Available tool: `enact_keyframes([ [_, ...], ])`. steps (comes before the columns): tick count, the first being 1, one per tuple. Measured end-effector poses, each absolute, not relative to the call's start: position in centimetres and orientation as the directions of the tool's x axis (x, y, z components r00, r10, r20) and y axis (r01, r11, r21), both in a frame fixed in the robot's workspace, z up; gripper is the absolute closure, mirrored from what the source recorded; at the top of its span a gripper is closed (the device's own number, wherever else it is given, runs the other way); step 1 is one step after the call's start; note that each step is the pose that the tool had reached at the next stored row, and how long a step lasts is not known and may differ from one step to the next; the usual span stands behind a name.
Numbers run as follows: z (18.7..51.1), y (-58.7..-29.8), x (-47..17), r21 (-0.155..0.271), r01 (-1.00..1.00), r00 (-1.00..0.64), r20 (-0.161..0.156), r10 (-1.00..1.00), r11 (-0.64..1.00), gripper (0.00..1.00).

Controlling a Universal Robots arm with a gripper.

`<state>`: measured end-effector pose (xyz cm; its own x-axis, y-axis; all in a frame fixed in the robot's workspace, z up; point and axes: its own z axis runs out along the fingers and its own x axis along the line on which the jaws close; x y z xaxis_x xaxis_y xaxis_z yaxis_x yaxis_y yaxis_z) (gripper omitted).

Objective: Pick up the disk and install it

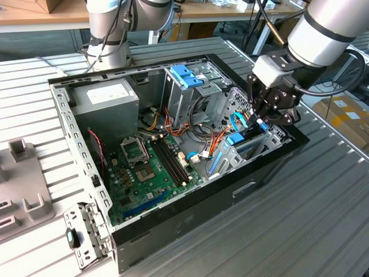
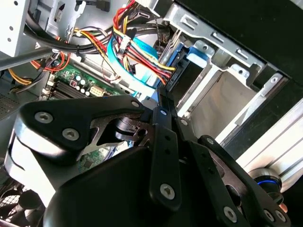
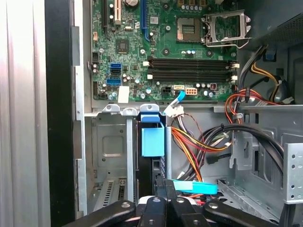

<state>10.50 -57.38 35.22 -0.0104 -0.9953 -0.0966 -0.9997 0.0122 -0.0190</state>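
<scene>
Gripper point(image 3: 163, 187): mine, low inside the computer. The fingers are together with nothing showing between them, their tips at the disk's near end.
Computer case point(image 1: 75, 144): open on its side on the slatted table. I hang over its end at the exterior view's right.
Motherboard point(image 1: 150, 167): flat on the case floor, towards the exterior view's left of the bay I work at.
Drive bay point(image 3: 109, 142): grey sheet-metal slots between the motherboard and the case wall.
Disk point(image 3: 150, 166): it stands on edge in a bay slot, apparently seated or close to it. I cannot see whether it is fully home.
Blue end tab point(image 3: 152, 139): it sits at the motherboard end of the disk, level with the bay's rail.
Wire bundle point(image 3: 189, 146): red, orange and yellow leads just beside the slot.
Thin blue cable point(image 3: 195, 187): it crosses just beside my fingertips.
Risk, snagging: cable and leads lie so close that a sideways drift of mine could hook or pinch them.
Risk, jamming: pressing off-line could cock the carrier in its rails, and I judge it would bind rather than slide.
Risk, slipping: closed tips on a narrow edge may skid onto the bay's metal.
Heading: tab end towards the motherboard, other end towards me.
Long axis: along the slot, from motherboard side to case wall, as best I can judge.
</scene>
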Motion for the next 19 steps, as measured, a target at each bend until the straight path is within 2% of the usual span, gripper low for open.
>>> enact_keyframes([
  [12, 34.3, -57.4, 11.0, -0.019, -1.000, -0.009, -0.098, -0.995, 0.011, 0.89],
  [19, 36.0, -57.4, 12.4, -0.019, -1.000, -0.009, -0.104, -0.995, 0.011, 0.89],
])
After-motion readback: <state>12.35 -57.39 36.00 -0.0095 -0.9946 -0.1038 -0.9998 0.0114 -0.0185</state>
